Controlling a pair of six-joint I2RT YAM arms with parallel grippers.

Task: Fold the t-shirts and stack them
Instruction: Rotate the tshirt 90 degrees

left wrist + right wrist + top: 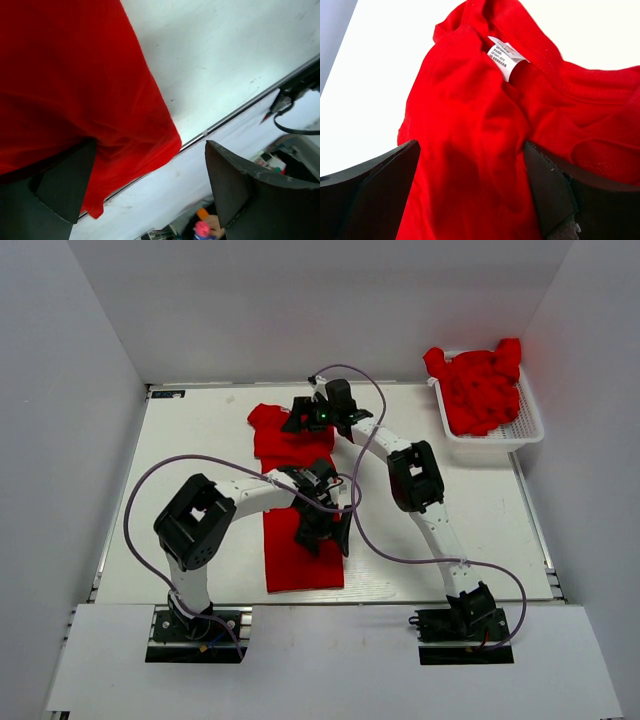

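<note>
Left gripper (325, 538) over t-shirt (300, 565) hem (140, 165), right gripper (320, 420) over collar (530, 65), both sets of fingers apart, likely staged for 1 end-to-end fold.

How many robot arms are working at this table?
2. The left arm bends over the near half of the red shirt on the table. The right arm reaches across to its far, collar end. No other arm shows.
</note>
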